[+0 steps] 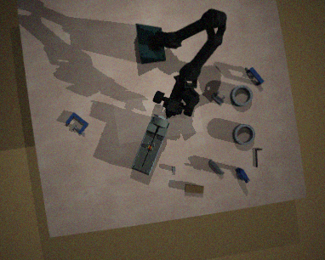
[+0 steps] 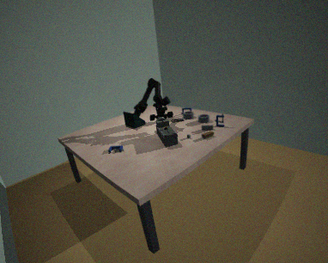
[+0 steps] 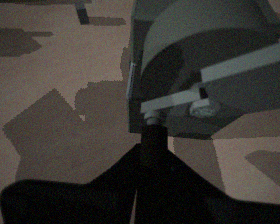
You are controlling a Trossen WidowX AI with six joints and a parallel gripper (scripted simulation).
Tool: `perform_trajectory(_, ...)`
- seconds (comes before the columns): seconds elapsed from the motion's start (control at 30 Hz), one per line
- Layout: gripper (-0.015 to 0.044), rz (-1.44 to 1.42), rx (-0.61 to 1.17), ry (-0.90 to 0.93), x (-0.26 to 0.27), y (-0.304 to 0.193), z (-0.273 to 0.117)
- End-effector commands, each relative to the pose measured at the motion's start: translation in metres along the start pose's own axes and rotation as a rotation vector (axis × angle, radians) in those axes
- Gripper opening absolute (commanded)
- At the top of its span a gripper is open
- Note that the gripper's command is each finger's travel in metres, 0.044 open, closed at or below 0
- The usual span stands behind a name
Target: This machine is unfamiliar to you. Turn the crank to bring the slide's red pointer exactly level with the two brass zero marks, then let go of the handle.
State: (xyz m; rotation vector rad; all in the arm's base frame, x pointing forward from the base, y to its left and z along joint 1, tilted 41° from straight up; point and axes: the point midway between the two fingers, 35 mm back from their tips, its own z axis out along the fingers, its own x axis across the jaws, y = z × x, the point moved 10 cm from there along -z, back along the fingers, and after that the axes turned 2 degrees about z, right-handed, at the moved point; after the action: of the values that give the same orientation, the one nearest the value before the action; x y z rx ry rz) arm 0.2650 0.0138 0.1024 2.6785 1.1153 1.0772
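Note:
The grey machine (image 1: 142,165) (image 2: 168,138) (image 3: 211,22) is a long narrow box with a slot along its top. The red pointer (image 1: 150,148) shows as a tiny red and yellow spot near the middle of the slot. The brass marks are too small to tell apart, so whether it is level with them cannot be seen. The crank arm (image 3: 171,100) is a pale bar at the machine's end nearest the robot. My gripper (image 1: 168,115) (image 3: 149,150) is shut on the crank handle (image 3: 153,118), whose top end shows above the dark fingers; the rest is hidden.
Blue clamps (image 1: 82,124) (image 1: 255,76) (image 1: 242,174) lie to both sides. Two grey rings (image 1: 233,101) (image 1: 235,139), a grey cylinder (image 1: 216,167), an L-shaped key (image 1: 256,158) and a brown block (image 1: 194,189) lie right of the machine in the top view.

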Motion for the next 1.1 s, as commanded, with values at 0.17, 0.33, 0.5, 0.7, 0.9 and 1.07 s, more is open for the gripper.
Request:
perform_trajectory(0.17,0.0,0.0,0.0,0.0,0.0,0.0,0.0)
perform_trajectory(0.33,0.0053,0.0,0.0,0.0,0.0,0.0,0.0)
perform_trajectory(0.5,0.0184,0.0,0.0,0.0,0.0,0.0,0.0)
perform_trajectory(0.7,0.0341,0.0,0.0,0.0,0.0,0.0,0.0)
perform_trajectory(0.9,0.044,0.0,0.0,0.0,0.0,0.003,-0.002)
perform_trajectory(1.07,0.044,-0.002,-0.002,-0.002,0.001,0.021,-0.018)
